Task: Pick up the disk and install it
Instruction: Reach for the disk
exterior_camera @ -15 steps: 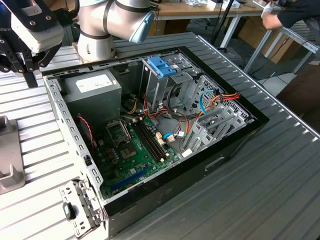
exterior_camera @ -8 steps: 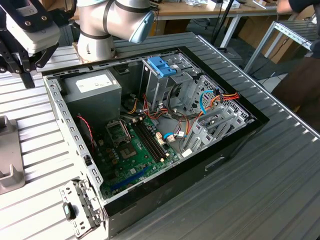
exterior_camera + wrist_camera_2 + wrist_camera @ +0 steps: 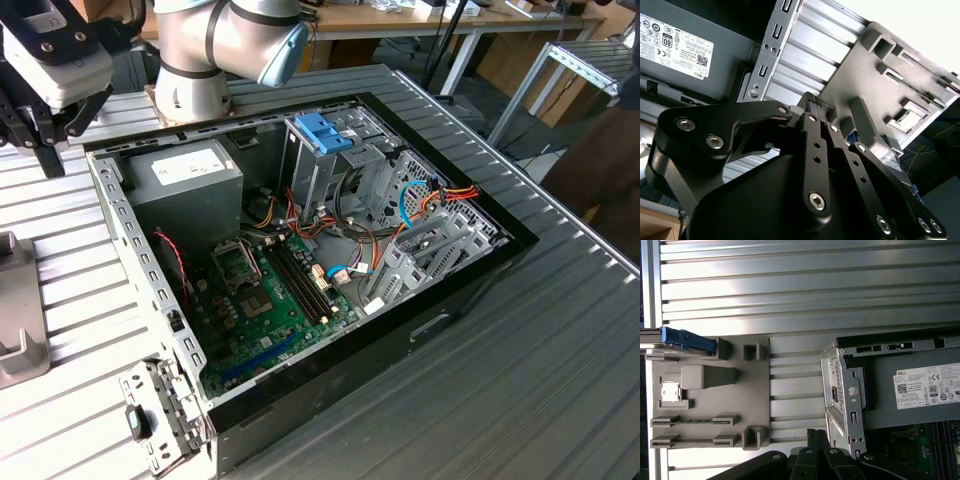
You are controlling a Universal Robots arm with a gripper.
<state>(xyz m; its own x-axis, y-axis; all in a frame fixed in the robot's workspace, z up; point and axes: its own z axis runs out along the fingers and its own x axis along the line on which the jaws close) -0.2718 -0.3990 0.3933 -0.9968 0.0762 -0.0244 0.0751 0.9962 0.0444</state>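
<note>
The disk (image 3: pixel 687 340) shows in the first wrist view as a thin edge with a light-blue plastic end. It stands in a slot at one corner of a grey holder plate (image 3: pixel 710 390). My gripper (image 3: pixel 813 436) hangs above the ribbed table between that holder and the corner of the open computer case (image 3: pixel 845 390), well apart from the disk. In the second wrist view the gripper (image 3: pixel 815 101) has its fingertips pressed together with nothing between them. In the exterior view the gripper (image 3: pixel 48 158) is at the far left, beyond the case's back corner.
The open case (image 3: pixel 300 260) holds a motherboard, cables, a power supply (image 3: pixel 190 175) and a tall metal drive cage topped by a blue-handled carrier (image 3: pixel 325 130). The grey holder (image 3: pixel 15 320) sits at the exterior view's left edge. Ribbed table (image 3: pixel 520 380) surrounds the case.
</note>
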